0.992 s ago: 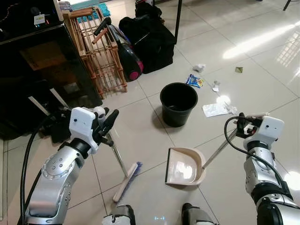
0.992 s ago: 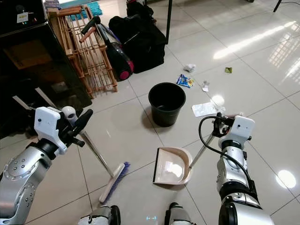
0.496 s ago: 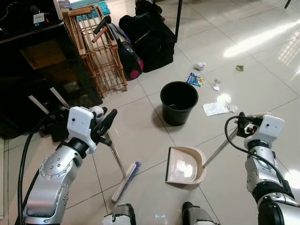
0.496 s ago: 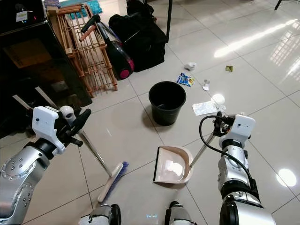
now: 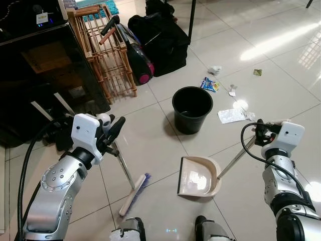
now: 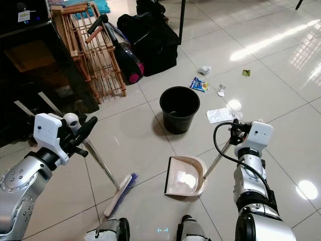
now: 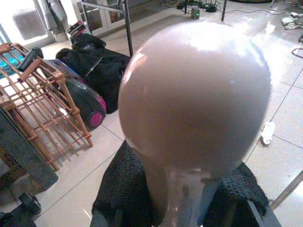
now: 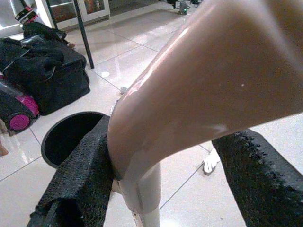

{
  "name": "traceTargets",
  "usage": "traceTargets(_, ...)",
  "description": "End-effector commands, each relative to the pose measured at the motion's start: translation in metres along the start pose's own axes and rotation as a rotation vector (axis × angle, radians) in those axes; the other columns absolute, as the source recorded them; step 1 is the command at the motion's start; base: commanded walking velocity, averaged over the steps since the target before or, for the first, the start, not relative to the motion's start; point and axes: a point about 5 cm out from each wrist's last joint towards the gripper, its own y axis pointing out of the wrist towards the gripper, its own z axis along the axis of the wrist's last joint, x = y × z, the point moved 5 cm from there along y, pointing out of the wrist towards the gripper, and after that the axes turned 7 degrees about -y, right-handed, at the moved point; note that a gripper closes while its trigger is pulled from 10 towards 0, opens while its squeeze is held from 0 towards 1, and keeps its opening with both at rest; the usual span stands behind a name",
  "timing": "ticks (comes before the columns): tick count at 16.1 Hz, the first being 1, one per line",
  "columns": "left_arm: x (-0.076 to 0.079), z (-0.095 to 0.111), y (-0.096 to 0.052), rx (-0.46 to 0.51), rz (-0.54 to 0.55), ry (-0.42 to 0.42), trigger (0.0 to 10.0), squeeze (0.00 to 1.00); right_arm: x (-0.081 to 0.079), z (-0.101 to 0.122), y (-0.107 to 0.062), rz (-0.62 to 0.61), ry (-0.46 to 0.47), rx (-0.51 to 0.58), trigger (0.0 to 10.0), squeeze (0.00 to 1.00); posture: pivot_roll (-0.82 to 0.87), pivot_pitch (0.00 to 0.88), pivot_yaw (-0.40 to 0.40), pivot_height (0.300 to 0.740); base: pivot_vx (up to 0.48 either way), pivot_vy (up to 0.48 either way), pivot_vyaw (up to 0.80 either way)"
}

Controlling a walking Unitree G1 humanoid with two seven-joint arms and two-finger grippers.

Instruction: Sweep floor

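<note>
Nearest the robot's feet, the dustpan (image 5: 198,176) rests empty on the tiles, and the broom (image 5: 134,194) has its bristle head on the floor just to its left, so no sweeping looks done yet. The left gripper (image 5: 111,135) is clamped on the broom's top and the right gripper (image 5: 259,134) on the dustpan handle. The wrist views confirm this: black fingers (image 7: 124,189) pinch the rounded broom cap, and fingers (image 8: 80,172) squeeze the handle grip. Beyond stands the black bucket (image 5: 191,109), which looks nearly empty from the head views. Farther still, white paper (image 5: 230,116), a blue wrapper (image 5: 208,84) and smaller scraps lie unswept, so all of the job seems left.
</note>
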Motion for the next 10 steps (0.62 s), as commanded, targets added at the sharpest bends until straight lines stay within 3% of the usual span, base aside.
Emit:
traceTargets(1, -0.0024, 0.0075, -0.0044, 0.016, 0.003, 0.020, 10.0, 0.00, 0.0039, -0.0068, -0.0022, -0.009, 0.010, -0.029, 10.0, 0.00, 0.15, 0.241, 0.077, 0.740, 0.000, 0.000, 0.00)
traceTargets(8, -0.0023, 0.0075, -0.0039, 0.015, 0.002, 0.019, 10.0, 0.00, 0.0030, -0.0088, -0.0033, -0.004, 0.010, -0.034, 10.0, 0.00, 0.15, 0.234, 0.075, 0.740, 0.000, 0.000, 0.00)
traceTargets(9, -0.0020, 0.0074, -0.0040, 0.014, 0.002, 0.018, 10.0, 0.00, 0.0028, -0.0088, -0.0035, -0.003, 0.014, -0.033, 6.7, 0.00, 0.15, 0.233, 0.075, 0.740, 0.000, 0.000, 0.00)
traceTargets(10, -0.0019, 0.0074, -0.0040, 0.014, 0.001, 0.018, 10.0, 0.00, 0.0025, -0.0089, -0.0035, -0.002, 0.017, -0.033, 4.1, 0.00, 0.15, 0.233, 0.075, 0.740, 0.000, 0.000, 0.00)
